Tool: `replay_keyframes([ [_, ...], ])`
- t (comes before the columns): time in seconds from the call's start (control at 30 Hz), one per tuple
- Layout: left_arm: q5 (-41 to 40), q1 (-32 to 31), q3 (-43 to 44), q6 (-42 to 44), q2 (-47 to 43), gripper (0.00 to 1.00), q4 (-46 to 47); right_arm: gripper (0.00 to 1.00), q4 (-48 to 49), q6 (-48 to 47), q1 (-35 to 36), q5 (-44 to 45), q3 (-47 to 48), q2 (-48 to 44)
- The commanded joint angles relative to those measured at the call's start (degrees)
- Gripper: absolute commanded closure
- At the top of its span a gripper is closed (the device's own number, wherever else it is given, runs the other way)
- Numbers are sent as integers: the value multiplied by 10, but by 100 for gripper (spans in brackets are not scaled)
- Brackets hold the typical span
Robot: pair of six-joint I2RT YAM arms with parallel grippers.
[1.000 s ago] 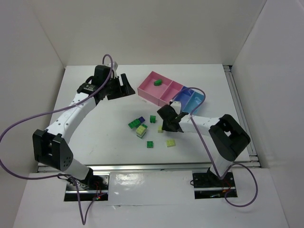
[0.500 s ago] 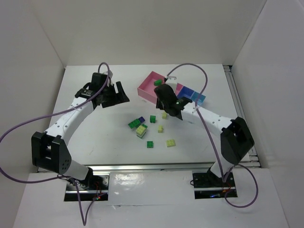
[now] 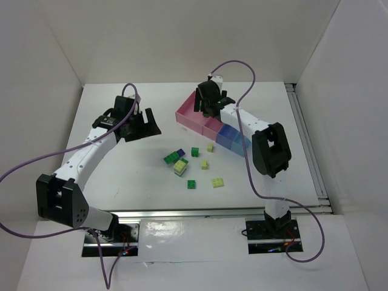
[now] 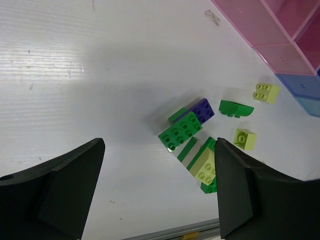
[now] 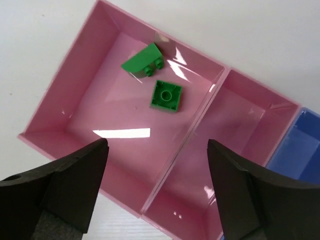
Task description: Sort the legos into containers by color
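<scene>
Right fingers (image 5: 65, 185) stood spread and empty above the large pink tray (image 5: 62, 97) holding two green bricks (image 5: 166, 95); left fingers (image 4: 60, 190), spread too, hung over loose bricks (image 4: 182, 131) on the worktop (image 4: 100, 60).

Bare worktop (image 4: 75, 60) left of the brick cluster (image 4: 192, 131); open approach there. On its right, loose bricks, the tray row (image 4: 280, 50) further off behind. In the large pink tray (image 5: 65, 97), two green bricks (image 5: 166, 95) toward one end; rest of floor free.

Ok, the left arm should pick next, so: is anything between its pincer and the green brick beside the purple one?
Nothing visible does. The left pincer hangs open above the table, the green brick uncovered below it. The purple brick right beside it may crowd the grasp.
</scene>
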Motion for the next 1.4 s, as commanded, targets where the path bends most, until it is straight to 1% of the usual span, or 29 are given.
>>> replay_keyframes([
  [0.0,-17,7,3,9,-25,8,-10,15,12,-27,30,32,-80,-122],
  [0.03,-17,7,3,9,-25,8,-4,19,21,-44,58,74,-112,-148],
  [0.07,-17,7,3,9,-25,8,-4,19,21,-44,70,87,-142,-173],
  [0.1,-23,7,8,9,-25,8,-4,22,10,-35,80,87,-173,-220],
  [0.13,-23,7,8,9,-19,8,-4,22,4,-26,85,87,-234,-244],
  [0.2,-35,7,13,9,-13,8,-4,22,-21,32,98,72,-285,-284],
  [0.23,-40,7,13,9,-13,8,-4,18,-27,53,98,58,-331,-316],
  [0.27,-49,7,13,9,-13,8,-4,15,-27,86,106,34,-352,-329],
  [0.3,-49,7,13,9,-13,8,-4,13,-27,104,106,34,-370,-336],
  [0.33,-49,7,6,9,-13,8,2,9,-17,124,106,15,-400,-342],
  [0.37,-49,7,6,9,-13,8,2,8,-8,134,106,15,-409,-342],
  [0.47,-44,7,1,14,0,8,8,8,2,148,100,-7,-403,-301],
  [0.57,-44,7,6,14,5,8,8,13,2,155,100,-19,-382,-254],
  [0.7,-49,7,6,14,5,9,8,25,28,163,94,-21,-371,-209],
  [0.73,-49,7,6,14,11,9,8,32,34,169,89,-15,-371,-200],
  [0.77,-49,7,6,14,11,9,8,35,34,169,89,-15,-366,-182],
  [1.03,-49,7,11,19,5,9,3,38,60,163,77,13,-326,-120],
  [1.1,-49,7,17,19,5,9,-3,44,60,163,77,23,-321,-119],
  [1.13,-44,7,17,19,5,9,-3,53,60,163,77,36,-321,-119],
  [1.23,-44,7,17,19,5,9,-3,72,67,156,77,36,-313,-133],
  [1.27,-44,7,17,19,5,9,-3,82,43,156,77,36,-306,-134],
  [1.33,-54,7,23,19,5,9,-9,89,24,150,83,41,-300,-163],
  [1.37,-61,7,28,19,10,9,-16,89,18,142,83,47,-300,-177],
])
